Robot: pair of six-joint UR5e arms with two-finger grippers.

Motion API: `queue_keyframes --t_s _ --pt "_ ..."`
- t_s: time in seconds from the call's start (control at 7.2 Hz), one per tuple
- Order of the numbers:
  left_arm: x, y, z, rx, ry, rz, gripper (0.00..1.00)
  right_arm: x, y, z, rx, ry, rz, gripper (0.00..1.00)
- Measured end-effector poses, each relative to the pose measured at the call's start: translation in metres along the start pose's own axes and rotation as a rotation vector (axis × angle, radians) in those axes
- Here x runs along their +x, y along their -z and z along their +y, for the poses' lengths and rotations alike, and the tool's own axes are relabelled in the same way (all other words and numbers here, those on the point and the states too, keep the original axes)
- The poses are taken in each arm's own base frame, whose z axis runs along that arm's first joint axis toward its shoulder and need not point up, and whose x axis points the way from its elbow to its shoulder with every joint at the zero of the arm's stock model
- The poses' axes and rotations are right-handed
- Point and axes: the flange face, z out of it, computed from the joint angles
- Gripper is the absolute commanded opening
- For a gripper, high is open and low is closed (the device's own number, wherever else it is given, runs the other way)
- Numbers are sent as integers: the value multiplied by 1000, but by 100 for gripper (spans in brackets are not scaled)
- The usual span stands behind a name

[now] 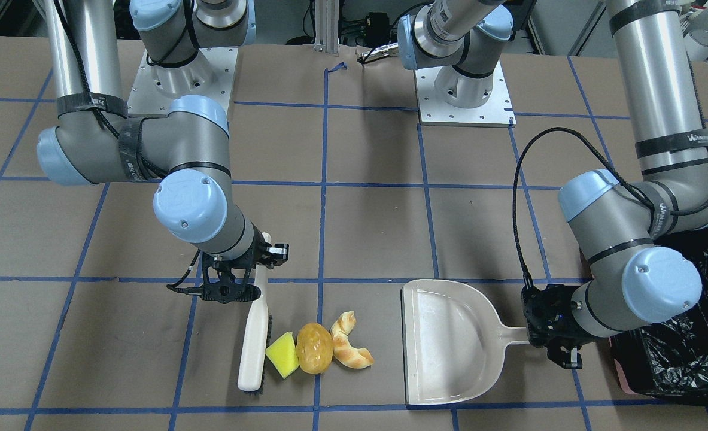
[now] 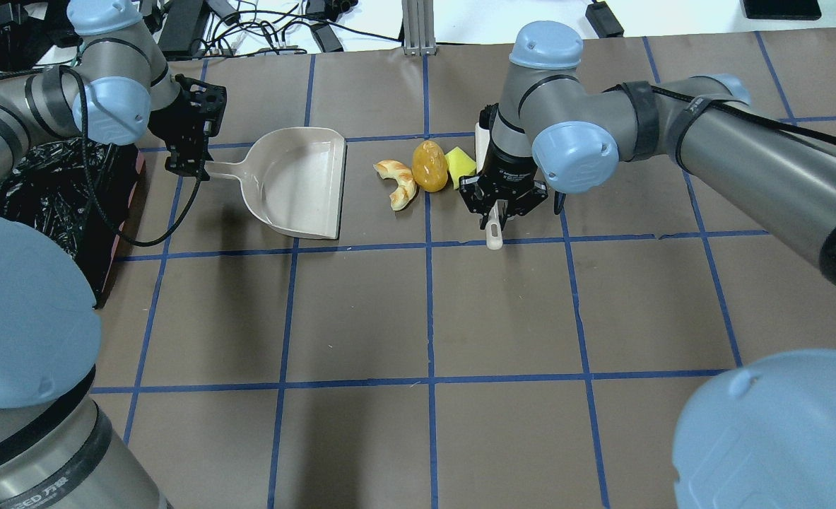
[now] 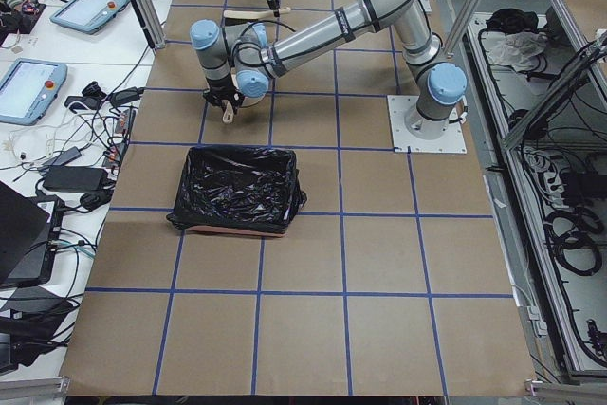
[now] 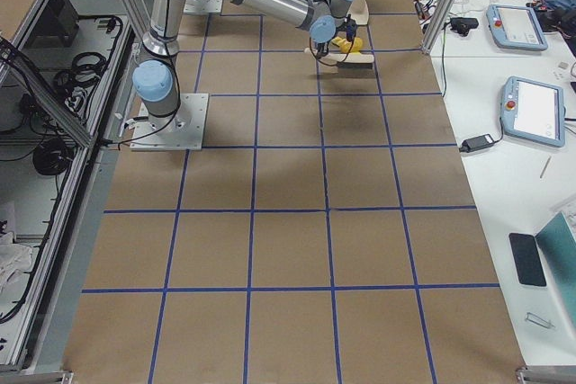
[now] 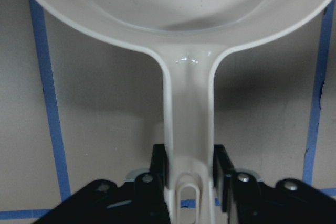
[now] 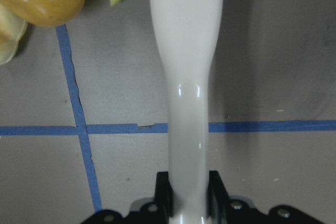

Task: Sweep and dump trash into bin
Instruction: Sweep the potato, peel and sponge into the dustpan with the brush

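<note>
Beside the yellow sponge [image 1: 282,355], the right gripper [image 2: 500,212] clamps the brush [image 1: 252,341] handle, while the left gripper [image 2: 189,168] clamps the dustpan [image 2: 297,185] handle.

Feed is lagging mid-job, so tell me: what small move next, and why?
Probably slide the brush sideways toward the dustpan: the sponge, potato and croissant piece lie in a row between them, and the pan's open edge faces them.
</note>
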Motion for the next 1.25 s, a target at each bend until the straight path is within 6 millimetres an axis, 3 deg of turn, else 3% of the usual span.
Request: queue_keyframes --t_s 0.42,0.69,0.97,1.25 --pt "-2 5 -2 -10 0 -10 1 -9 -5 2 -7 -18 -15 0" --pt "-3 11 -21 -51 -15 -12 1 -19 -15 0 1 -35 -26 0" --pt "-4 12 -36 -92 -20 -9 1 -34 -24 0 14 -53 -48 0" --pt "-4 12 -38 -98 -20 -8 1 -57 -27 -2 21 -70 -58 0"
